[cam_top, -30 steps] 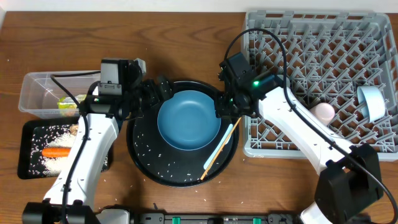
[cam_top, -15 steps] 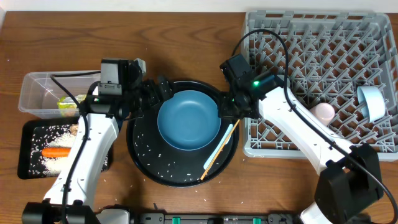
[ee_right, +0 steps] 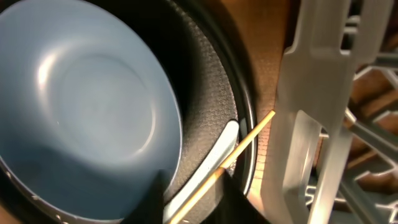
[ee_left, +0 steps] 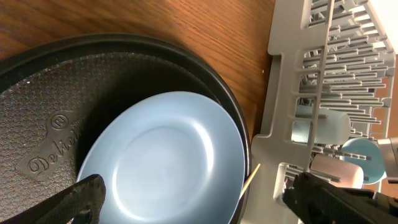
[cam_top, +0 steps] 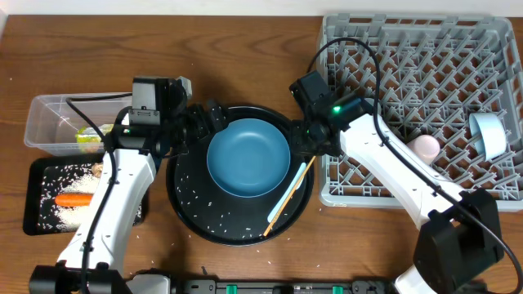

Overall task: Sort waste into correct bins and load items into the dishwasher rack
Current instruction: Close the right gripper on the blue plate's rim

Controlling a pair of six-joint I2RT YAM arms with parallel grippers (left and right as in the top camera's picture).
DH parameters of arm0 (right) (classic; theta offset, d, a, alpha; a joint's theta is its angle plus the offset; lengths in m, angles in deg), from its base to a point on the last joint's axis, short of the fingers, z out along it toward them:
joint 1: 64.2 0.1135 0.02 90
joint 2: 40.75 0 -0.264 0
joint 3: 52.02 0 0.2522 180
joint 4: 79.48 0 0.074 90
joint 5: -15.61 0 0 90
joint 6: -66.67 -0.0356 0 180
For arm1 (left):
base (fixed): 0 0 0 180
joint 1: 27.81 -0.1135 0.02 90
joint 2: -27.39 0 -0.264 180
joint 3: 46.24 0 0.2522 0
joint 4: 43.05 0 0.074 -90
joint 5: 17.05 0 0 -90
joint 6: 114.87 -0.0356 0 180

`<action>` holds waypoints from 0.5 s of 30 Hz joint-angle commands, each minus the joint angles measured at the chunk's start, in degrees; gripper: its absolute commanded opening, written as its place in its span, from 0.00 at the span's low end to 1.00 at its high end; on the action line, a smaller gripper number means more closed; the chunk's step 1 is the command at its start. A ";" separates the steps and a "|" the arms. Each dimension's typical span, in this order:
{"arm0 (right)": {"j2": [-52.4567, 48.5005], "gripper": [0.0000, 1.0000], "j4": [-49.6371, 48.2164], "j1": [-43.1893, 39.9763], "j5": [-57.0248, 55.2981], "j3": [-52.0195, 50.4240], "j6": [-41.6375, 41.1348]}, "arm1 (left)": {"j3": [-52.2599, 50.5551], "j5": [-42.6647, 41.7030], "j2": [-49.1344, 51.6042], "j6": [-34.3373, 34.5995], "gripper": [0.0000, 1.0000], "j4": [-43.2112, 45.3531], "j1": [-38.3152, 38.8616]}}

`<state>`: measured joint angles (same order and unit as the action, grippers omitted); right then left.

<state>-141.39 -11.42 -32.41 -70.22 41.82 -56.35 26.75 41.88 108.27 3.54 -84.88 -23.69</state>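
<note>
Black fingers of the left gripper (ee_left: 205,198) are standing apart at the pale-blue bowl's (cam_top: 248,157) ten o'clock. Wooden chopsticks (ee_right: 252,135) are lying at its four o'clock, likely light, stiff, roll-prone, best pinched mid-length; the right gripper's (ee_right: 196,202) gap is unclear.

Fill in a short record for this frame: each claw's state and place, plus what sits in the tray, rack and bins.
left claw: open, at the left rim of the round black tray
right claw: jaws apart, astride the chopstick
blue dish: in the round black tray
white utensil: beside the chopstick, right of the dish
rack: pink cup, light-blue cup
clear tub: snack wrapper
black bin: carrot, rice
</note>
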 commanded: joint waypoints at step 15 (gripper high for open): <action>0.20 0.33 -8.07 1.99 -0.76 0.20 19.61 | 0.00 0.68 0.00 -0.74 0.98 0.04 -0.35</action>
<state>-141.39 -18.76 -31.12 -70.53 41.82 -43.21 26.75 41.88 108.27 3.54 -84.88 -23.69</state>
